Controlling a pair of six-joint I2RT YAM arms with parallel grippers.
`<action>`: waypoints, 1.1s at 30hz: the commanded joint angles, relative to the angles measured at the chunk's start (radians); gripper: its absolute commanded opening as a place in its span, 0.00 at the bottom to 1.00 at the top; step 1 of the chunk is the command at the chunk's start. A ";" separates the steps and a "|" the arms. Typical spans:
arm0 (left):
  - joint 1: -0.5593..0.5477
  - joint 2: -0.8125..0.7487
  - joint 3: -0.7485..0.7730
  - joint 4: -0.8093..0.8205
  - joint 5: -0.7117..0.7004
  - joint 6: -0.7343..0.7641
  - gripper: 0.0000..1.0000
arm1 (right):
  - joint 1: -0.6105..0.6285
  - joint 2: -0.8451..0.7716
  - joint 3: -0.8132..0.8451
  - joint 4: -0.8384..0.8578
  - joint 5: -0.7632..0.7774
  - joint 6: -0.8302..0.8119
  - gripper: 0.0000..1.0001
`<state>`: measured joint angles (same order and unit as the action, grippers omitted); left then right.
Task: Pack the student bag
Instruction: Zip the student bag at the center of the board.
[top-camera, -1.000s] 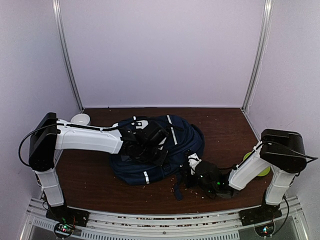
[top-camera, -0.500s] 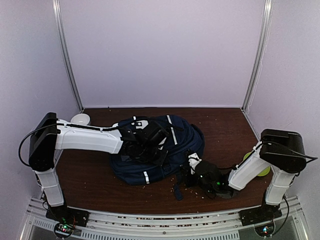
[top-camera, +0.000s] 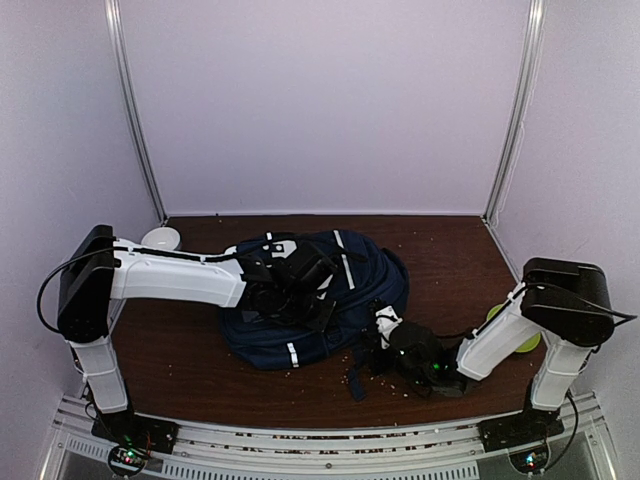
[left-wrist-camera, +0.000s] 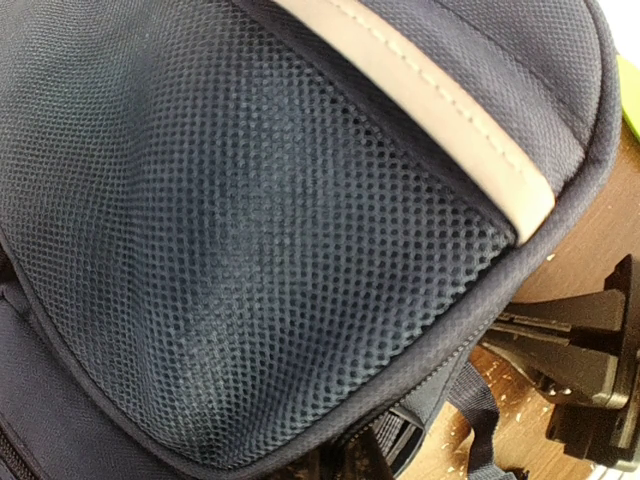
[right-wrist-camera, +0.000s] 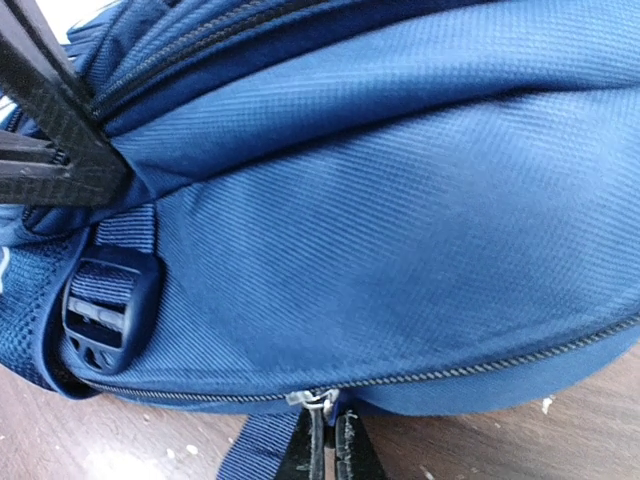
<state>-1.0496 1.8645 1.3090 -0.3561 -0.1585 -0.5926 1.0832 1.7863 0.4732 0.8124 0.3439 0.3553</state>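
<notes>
Where the right gripper bites: fingertips pinched together on the zipper pull, at the near right edge of the student bag.
Left gripper: closed, lying on top of the bag's left half. Whether fabric sits between its fingers cannot be told.
Bag: slumped flat about the middle of the table.
In the way: a loose dark strap trails from the bag toward the front edge, just beside the right gripper. A black buckle sits left of the pull.
Around: a white round thing at the back left corner. A yellow-green thing lies by the right edge, partly behind the right arm. Pale crumbs dot the wood.
Right wrist view only: the zip line, pull and buckle.
Left wrist view only: a dark mesh panel under a pale stripe. Its own fingers are not seen.
Top view only: both arms and the whole bag.
</notes>
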 joint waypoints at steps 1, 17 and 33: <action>0.028 0.002 -0.022 -0.064 -0.042 -0.004 0.00 | 0.000 -0.080 -0.008 -0.145 0.104 0.038 0.00; 0.027 -0.094 -0.137 -0.057 -0.032 0.002 0.00 | -0.061 -0.258 0.027 -0.571 0.247 0.145 0.00; -0.033 -0.193 -0.190 -0.182 -0.056 0.067 0.00 | -0.095 -0.431 -0.069 -0.675 0.240 0.212 0.00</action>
<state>-1.0828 1.7287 1.1767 -0.3546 -0.1680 -0.5190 1.0256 1.3960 0.4599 0.2584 0.4789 0.5171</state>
